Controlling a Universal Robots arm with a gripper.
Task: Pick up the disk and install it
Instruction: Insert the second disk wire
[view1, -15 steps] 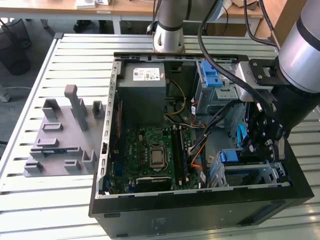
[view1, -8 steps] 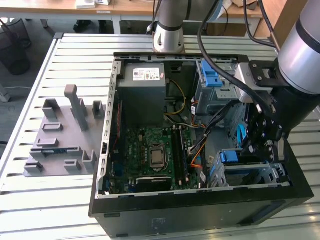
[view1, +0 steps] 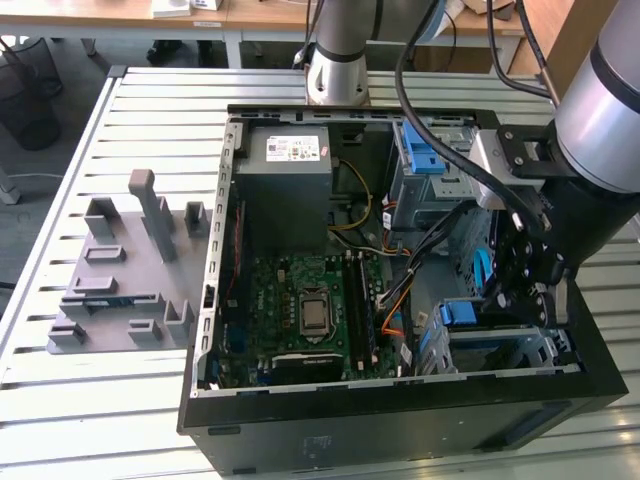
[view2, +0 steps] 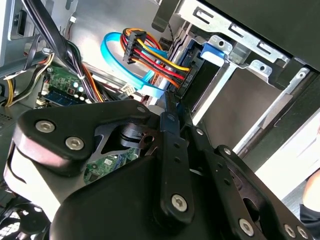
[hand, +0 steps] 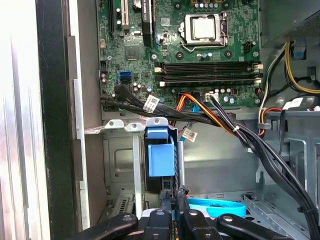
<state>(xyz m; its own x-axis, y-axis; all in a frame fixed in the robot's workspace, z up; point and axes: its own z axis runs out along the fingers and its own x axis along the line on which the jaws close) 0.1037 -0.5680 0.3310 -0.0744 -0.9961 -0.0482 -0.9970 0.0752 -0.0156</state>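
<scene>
The disk (hand: 161, 159) sat edge-on in the computer case's (view1: 300, 425) drive bay, seemingly installed, gripper (hand: 172, 204) clenched just beside it

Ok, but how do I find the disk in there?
Look in the open case, at its near corner on the exterior view's right, under the arm. The disk sits in the metal cage there, framed in blue. The other blue piece is farther back, beside the grey power supply.
</scene>
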